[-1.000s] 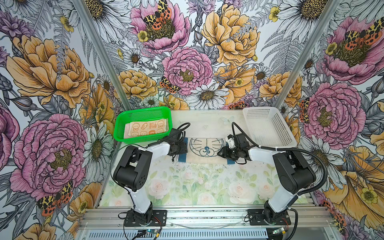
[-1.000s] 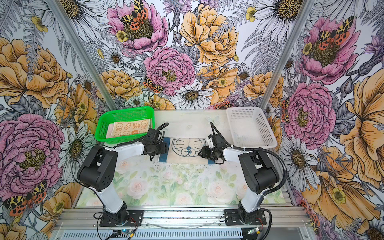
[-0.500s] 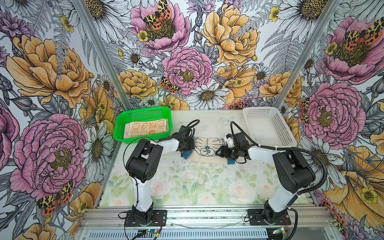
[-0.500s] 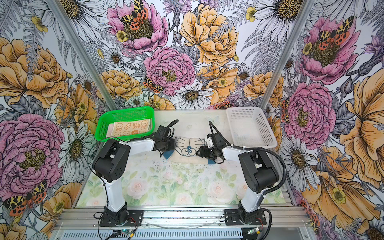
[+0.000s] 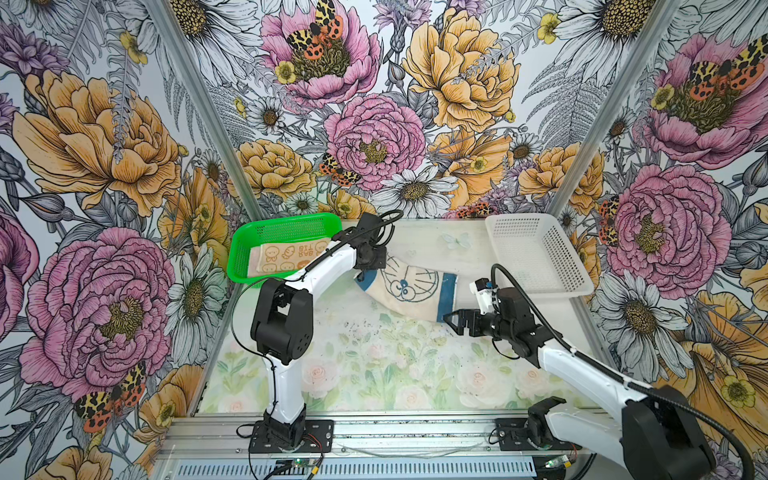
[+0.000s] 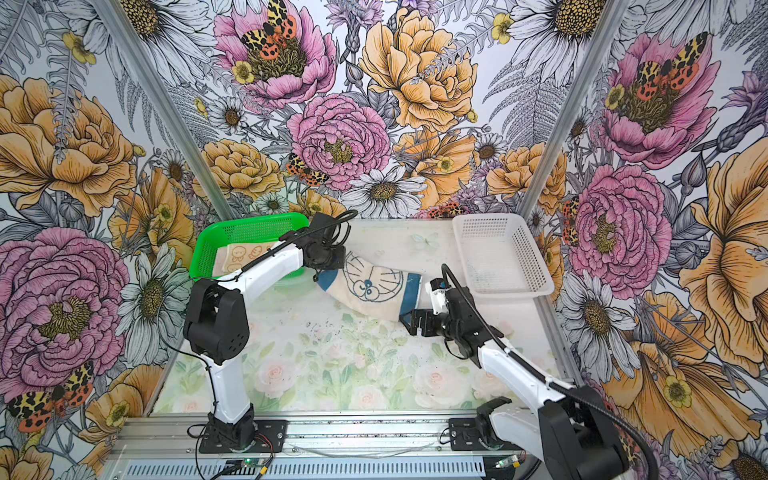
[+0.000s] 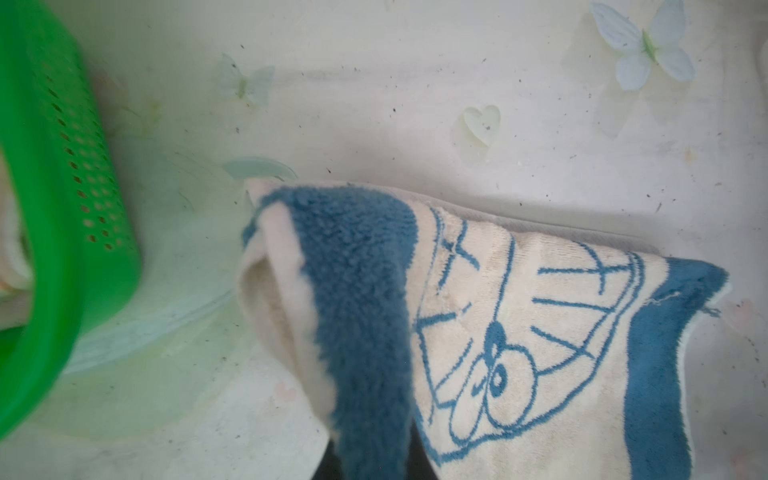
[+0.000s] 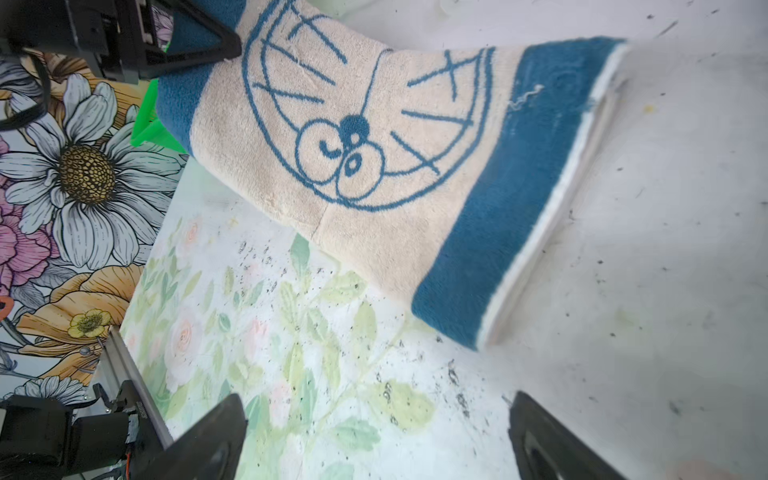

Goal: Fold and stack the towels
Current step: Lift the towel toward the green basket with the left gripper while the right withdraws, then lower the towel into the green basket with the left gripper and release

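Observation:
The folded cream towel with blue bands and a Doraemon drawing [image 5: 411,291] [image 6: 370,286] lies slanted on the mid table. My left gripper [image 5: 371,268] [image 6: 329,268] is shut on its left blue end and holds that end up near the green basket. The left wrist view shows the blue band [image 7: 365,332] pinched between my jaws at the frame's edge. The towel's right end [image 8: 511,208] rests on the table. My right gripper [image 5: 455,322] [image 6: 411,320] [image 8: 378,436] stands wide open just in front of that end, holding nothing. An orange rabbit towel [image 5: 286,257] [image 6: 241,253] lies in the green basket.
The green basket [image 5: 282,220] [image 6: 249,220] [image 7: 62,208] stands at the back left, close to my left gripper. A white perforated basket [image 5: 536,253] [image 6: 498,253] stands at the back right. Floral walls close in three sides.
My left gripper shut on the Doraemon towel's left end and pulled it up and back towards the green basket. My right gripper opened, let go of the right end and drew back towards the front.

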You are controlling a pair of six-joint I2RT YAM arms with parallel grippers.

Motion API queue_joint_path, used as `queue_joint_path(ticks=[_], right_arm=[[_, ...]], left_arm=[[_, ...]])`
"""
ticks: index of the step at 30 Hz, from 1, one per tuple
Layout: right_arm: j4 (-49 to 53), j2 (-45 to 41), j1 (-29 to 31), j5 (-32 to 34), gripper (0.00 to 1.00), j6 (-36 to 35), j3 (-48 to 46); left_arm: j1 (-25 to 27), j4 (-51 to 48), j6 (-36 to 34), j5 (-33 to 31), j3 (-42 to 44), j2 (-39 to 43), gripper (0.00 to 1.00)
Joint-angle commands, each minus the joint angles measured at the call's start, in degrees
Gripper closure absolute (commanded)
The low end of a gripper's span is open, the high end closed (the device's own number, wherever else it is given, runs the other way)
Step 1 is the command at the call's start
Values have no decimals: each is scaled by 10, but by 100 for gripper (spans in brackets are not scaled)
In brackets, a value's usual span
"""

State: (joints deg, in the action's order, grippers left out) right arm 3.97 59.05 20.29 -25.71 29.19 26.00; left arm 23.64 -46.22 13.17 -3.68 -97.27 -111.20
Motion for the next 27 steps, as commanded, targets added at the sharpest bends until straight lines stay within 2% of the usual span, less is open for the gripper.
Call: queue_joint_path(ticks=[1, 6, 10, 13, 20, 27], right_arm=[[-14, -78, 5, 6, 1, 48, -23], [11, -187, 25, 1, 0, 114, -57], [31, -216, 71, 31, 1, 134, -58], [52, -195, 118, 81, 0, 136, -29], [79, -80, 212, 195, 1, 137, 63], [77, -16, 248, 214, 0, 135, 90]], left_arm=[[-14, -87, -70, -34, -79, -19, 100], [-23, -160, -115, -101, -222, -73, 100], [-44, -176, -131, -119, -297, -103, 100], [-63, -177, -136, -125, -336, -116, 100], [-110, -176, -143, -126, -389, -115, 100], [-156, -175, -135, -101, -405, -101, 100]])
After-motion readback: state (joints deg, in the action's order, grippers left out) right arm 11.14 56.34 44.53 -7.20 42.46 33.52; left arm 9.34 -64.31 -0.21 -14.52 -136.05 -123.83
